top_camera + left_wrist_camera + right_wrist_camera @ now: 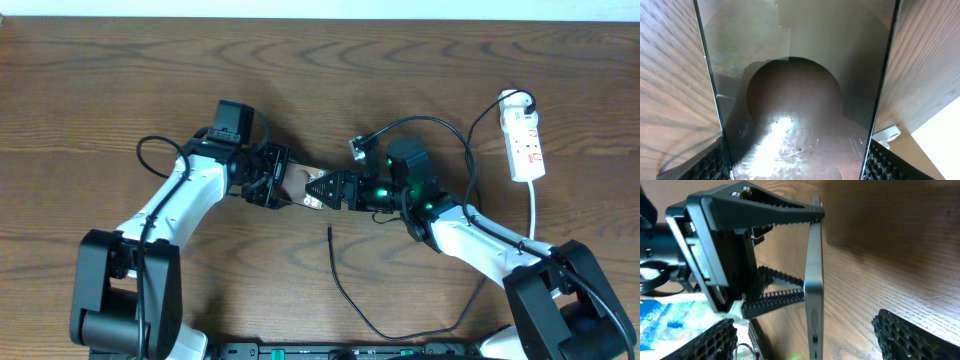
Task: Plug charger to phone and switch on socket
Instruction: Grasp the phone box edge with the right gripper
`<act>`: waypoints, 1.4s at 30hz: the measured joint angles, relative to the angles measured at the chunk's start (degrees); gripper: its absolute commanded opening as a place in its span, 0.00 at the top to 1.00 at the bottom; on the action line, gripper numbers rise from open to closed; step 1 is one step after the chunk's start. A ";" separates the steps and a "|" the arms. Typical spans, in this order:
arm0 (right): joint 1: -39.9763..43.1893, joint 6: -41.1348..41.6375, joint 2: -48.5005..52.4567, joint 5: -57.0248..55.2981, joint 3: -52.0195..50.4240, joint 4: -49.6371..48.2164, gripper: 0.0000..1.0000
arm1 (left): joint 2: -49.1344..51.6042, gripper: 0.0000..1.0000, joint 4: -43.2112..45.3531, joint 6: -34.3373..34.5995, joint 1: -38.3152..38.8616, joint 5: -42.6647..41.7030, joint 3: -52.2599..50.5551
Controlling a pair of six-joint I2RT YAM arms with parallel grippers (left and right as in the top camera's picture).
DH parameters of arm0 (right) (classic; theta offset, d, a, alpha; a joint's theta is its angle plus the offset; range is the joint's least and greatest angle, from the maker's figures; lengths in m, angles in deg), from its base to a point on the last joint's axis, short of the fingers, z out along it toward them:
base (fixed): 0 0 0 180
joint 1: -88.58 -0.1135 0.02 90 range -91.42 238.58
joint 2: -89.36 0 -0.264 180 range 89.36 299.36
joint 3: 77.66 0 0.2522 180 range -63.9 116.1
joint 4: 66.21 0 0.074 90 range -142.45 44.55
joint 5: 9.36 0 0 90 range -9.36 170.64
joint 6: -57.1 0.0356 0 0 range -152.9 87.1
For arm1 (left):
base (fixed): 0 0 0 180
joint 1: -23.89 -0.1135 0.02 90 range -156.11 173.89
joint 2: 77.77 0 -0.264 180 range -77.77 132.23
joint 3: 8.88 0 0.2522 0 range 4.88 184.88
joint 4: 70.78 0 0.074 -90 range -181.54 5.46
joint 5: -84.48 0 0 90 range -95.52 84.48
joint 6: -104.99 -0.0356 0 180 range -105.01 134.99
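Overhead: left end effector (268,182) and right end effector (325,188) face each other over mid-bench (100,90), with the phone (300,180) between them. Left arm reaches in from its base with the elbow bent outward. Right arm is folded lower, forearm running back to its base. The charger (340,280) lies loose on the wood, its plug tip (330,230) just behind and below the right end effector and touching nothing. The socket (525,145) is well apart, far out past the right arm's elbow.

Left wrist: glossy phone screen fills the gap between the pads (715,165); both long edges sit against them. Left end effector is clamped on the phone across its width.

Right wrist: phone seen edge-on, its thin metal frame running out ahead of the camera. The left arm's ribbed fingers (775,297) pinch it beyond. The right end effector's own fingers (910,335) stand wide on either side of the near end; released, no contact visible.

Handling judgement: the phone is stiff, light, slick and breakable, so hold it by the frame edges and keep off the glass. The charger is limp and thin. Take it just behind the plug tip, or the tip will droop and miss the port.
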 measured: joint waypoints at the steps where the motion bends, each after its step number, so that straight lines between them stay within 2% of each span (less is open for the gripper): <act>1: -0.17 0.02 0.00 -0.37 0.00 0.00 0.16 | 0.00 0.93 0.09 0.24 0.37 -0.11 0.00; 15: -1.55 1.53 0.00 -5.03 0.00 0.33 0.23 | 0.00 0.93 1.20 1.70 4.63 -1.07 0.00; 27: -3.80 1.77 0.00 -9.18 0.00 2.40 0.30 | 0.00 0.93 2.36 4.92 5.01 -2.67 0.00; 36: -4.46 2.14 0.00 -10.62 0.00 2.43 0.44 | 0.00 0.93 2.36 5.18 5.03 -3.23 0.00; 39: -4.46 2.34 0.00 -10.93 0.00 2.43 0.56 | 0.00 0.93 2.36 5.18 5.01 -3.45 0.00; 42: -4.46 2.43 0.00 -11.08 0.00 2.45 0.63 | 0.00 0.93 2.36 5.18 5.03 -3.65 0.00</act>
